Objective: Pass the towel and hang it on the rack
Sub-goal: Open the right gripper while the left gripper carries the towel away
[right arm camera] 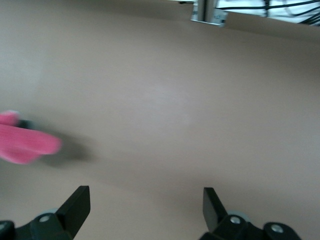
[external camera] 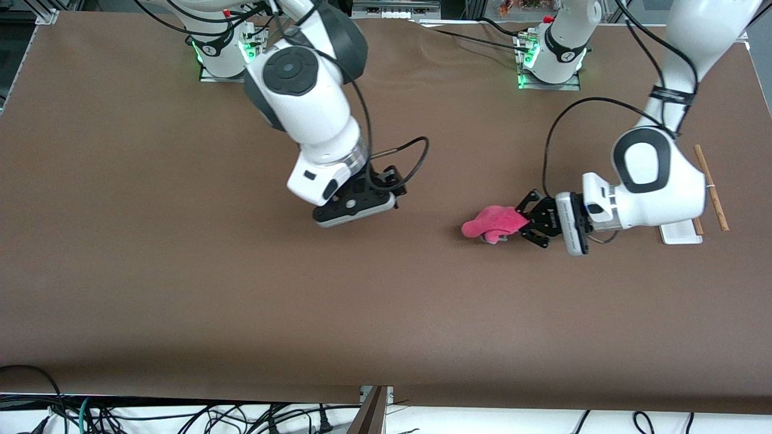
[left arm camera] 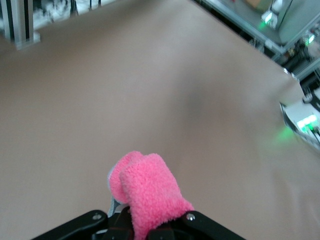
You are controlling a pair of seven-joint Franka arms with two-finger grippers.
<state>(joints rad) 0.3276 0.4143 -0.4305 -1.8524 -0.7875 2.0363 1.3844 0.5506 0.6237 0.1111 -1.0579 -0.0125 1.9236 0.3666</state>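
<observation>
The towel [external camera: 491,223] is a small bright pink cloth, folded over, and my left gripper [external camera: 520,218] is shut on one end of it, well above the table. In the left wrist view the towel [left arm camera: 150,195] sticks out from my left gripper [left arm camera: 145,231]. My right gripper [external camera: 354,211] hangs open and empty over the table, apart from the towel, toward the right arm's end. In the right wrist view my right gripper [right arm camera: 145,200] has bare table between its fingers, with the towel [right arm camera: 25,142] off to one edge. The rack [external camera: 681,232] stands partly hidden under the left arm.
Only the rack's white base and a thin brown rod [external camera: 711,187] show beside the left arm's wrist. Brown table surface [external camera: 241,301] spreads around both grippers. Cables lie along the table's edge nearest the front camera.
</observation>
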